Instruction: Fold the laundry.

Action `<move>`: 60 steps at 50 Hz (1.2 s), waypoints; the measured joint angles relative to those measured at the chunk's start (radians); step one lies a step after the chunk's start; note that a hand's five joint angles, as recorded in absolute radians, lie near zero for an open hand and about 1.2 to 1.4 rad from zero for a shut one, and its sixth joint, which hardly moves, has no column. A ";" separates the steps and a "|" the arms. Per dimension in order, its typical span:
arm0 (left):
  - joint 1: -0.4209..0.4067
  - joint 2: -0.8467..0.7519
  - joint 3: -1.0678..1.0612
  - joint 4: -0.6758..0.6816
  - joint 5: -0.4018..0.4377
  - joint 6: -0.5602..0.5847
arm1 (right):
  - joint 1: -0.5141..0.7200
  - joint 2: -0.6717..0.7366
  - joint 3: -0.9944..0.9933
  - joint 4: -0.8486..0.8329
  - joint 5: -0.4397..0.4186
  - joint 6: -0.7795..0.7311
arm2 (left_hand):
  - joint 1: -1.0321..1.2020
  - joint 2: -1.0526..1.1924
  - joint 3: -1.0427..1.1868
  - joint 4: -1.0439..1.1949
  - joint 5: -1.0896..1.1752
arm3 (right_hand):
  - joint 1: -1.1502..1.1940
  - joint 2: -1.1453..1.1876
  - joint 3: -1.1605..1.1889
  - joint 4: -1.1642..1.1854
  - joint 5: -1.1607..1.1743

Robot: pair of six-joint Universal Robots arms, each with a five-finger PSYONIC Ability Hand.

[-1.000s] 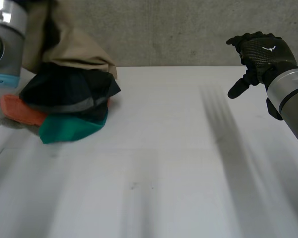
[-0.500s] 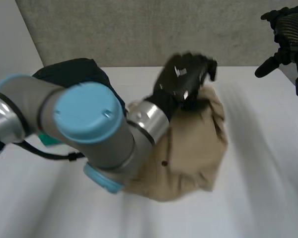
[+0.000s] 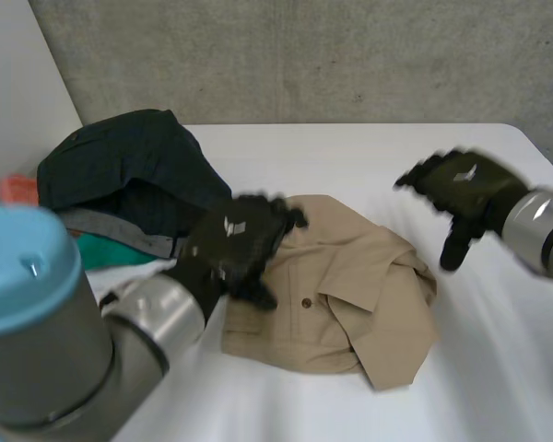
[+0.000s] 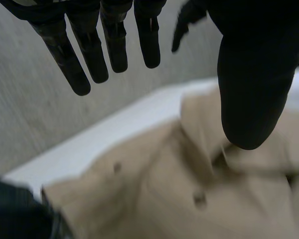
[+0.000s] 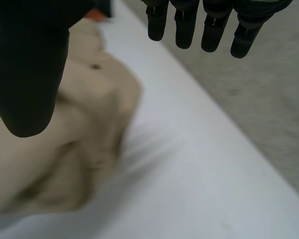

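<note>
The left arm [image 3: 120, 341] is seen at the near left, angled toward the middle. The left hand [image 3: 232, 241] is held palm down, with the fingers [image 4: 109, 45] straight and spread and the thumb set apart, and nothing is gripped. The right arm [image 3: 548, 230] is extended from the right. The right hand [image 3: 461, 187] is likewise spread, its fingers [image 5: 212, 32] straight and its thumb pointed downward.
</note>
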 measured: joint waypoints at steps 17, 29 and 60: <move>0.015 -0.223 -0.156 0.191 -0.089 0.278 | 0.046 -0.013 0.352 -0.400 0.019 0.025 | 0.187 0.179 0.179 0.183 0.174 | 0.000 0.000 0.000 0.000 0.000; 0.051 -0.277 -0.114 0.246 -0.090 0.277 | 0.035 -0.007 0.367 -0.408 0.044 0.058 | 0.688 0.770 0.766 0.772 0.736 | 0.000 0.000 0.000 0.000 0.000; -0.134 -0.393 0.588 0.422 0.041 0.286 | -0.082 -0.095 0.271 -0.405 0.212 0.216 | 0.688 0.779 0.779 0.787 0.757 | 0.000 0.000 0.000 0.000 0.000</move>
